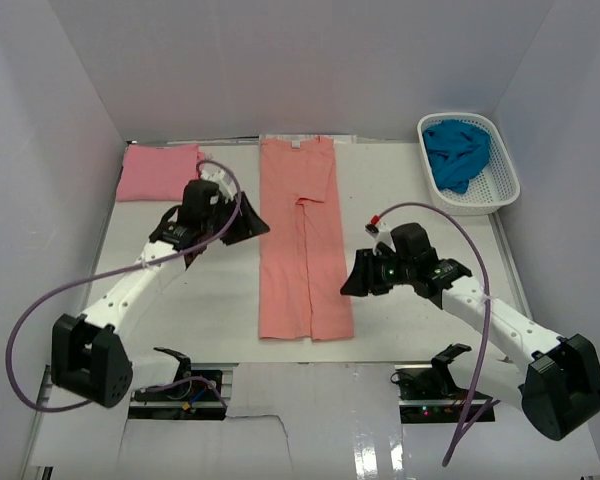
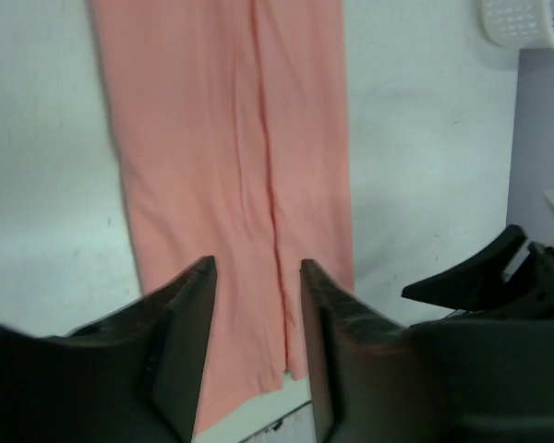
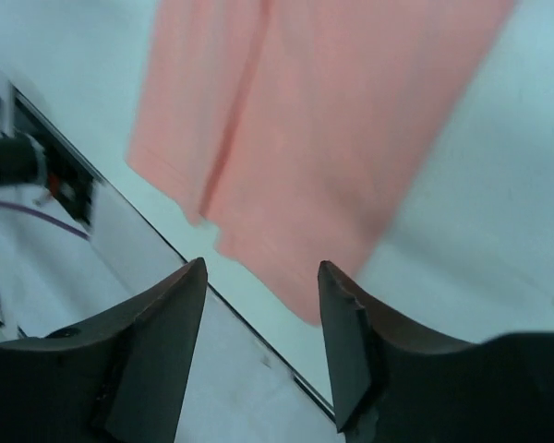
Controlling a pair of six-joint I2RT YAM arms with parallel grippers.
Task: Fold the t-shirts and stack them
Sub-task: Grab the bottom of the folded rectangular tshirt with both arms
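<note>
Since my right gripper (image 1: pixel 352 280) and left gripper (image 1: pixel 252 226) are both spread apart and empty, I think I should pinch the near corners of the orange shirt (image 1: pixel 300 240), lying long in the middle of the desk (image 1: pixel 400 330), and lift them evenly to its far end. I count three shirts: this one, a pink shirt (image 1: pixel 158 172) far left, a blue shirt (image 1: pixel 457 152) in one basket (image 1: pixel 506 186).
</note>
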